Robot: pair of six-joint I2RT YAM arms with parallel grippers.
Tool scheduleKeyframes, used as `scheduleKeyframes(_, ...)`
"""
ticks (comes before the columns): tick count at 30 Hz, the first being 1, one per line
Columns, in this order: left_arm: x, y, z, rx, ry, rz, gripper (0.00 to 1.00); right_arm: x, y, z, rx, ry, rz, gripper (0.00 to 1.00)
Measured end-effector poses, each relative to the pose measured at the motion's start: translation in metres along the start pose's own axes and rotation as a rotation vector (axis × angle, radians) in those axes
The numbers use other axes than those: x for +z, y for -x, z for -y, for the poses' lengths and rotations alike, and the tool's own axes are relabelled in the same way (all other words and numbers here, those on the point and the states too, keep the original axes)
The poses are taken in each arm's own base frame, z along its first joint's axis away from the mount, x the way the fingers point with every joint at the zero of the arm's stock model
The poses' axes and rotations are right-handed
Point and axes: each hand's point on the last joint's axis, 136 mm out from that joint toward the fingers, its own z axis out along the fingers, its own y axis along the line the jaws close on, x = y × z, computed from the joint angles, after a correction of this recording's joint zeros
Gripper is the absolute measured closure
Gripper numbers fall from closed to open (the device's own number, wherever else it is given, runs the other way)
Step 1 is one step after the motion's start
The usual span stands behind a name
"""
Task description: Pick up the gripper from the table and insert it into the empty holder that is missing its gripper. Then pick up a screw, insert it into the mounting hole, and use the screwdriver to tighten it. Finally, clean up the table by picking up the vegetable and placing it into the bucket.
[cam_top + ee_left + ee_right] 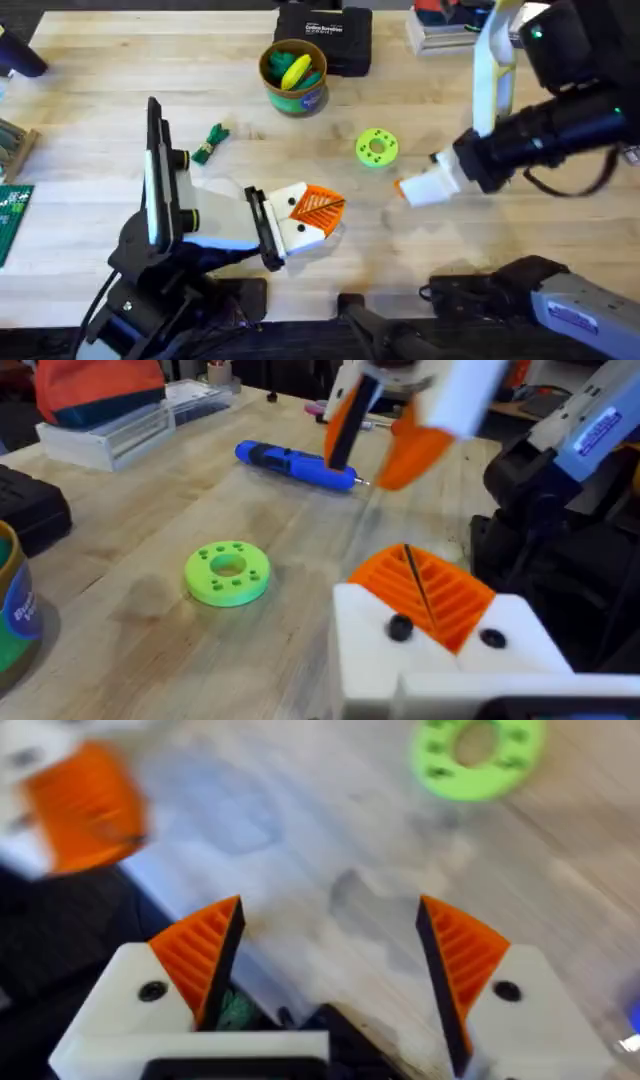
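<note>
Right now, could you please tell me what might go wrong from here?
1. The open right gripper hangs close to the shut left gripper; if either advances, they could collide.
2. The green ring lies beside the right gripper and might get knocked.
3. The vegetable lies near the left arm; a swing could sweep it away.

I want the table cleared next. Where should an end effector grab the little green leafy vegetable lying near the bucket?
Grip the vegetable across its narrow middle, coming straight down from above. It lies flat and slanted on the table, so the fingers should close across its long axis, not along it.
</note>
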Motion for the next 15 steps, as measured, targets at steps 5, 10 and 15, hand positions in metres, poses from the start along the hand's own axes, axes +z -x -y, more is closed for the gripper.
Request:
scheduleKeyframes(5,0.000,0.000,0.000,0.000,0.000,0.000,0.995,0.005,-0.003,0.084,0.226,-0.198,-0.049,0.007)
scheduleKeyframes(10,0.000,0.000,0.000,0.000,-0.001,0.000,0.995,-0.013,-0.006,0.162,0.371,-0.392,0.012,0.007)
scheduleKeyframes(15,0.000,0.000,0.000,0.001,-0.003,0.000,0.995,-0.027,-0.013,0.217,0.438,-0.499,0.058,0.007)
